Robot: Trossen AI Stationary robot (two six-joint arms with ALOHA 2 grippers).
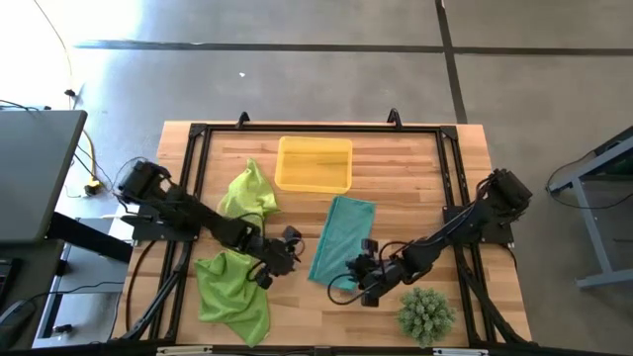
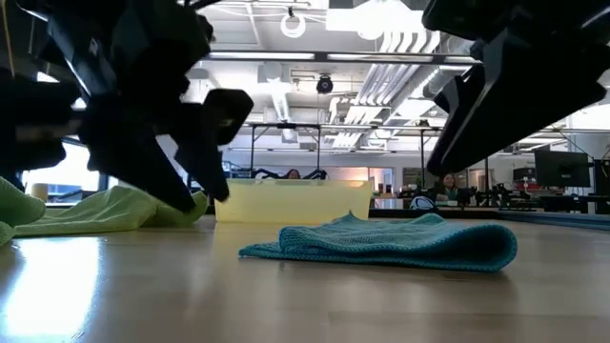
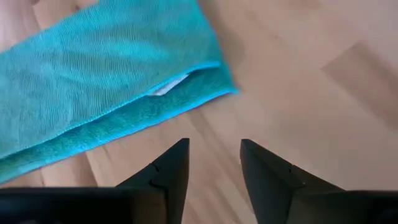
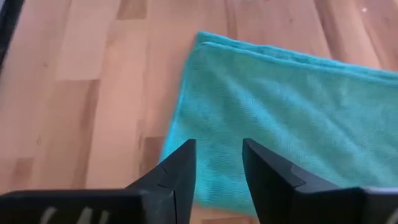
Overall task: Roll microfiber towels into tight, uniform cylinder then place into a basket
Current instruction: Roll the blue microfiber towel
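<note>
Two pincers flank the folded teal towel (image 1: 341,240) mid-tabletop: my left pincer (image 3: 213,163) parted, empty, just beside it; my right pincer (image 4: 219,163) parted above its near edge. Basket (image 1: 315,164) sits beyond.

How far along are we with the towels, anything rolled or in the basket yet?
Nothing is finished: the basket holds no towel. In hand: the teal towel lies folded flat, unrolled, with the left gripper and right gripper at its near end, both open. Left: both lime-green towels, crumpled.
</note>
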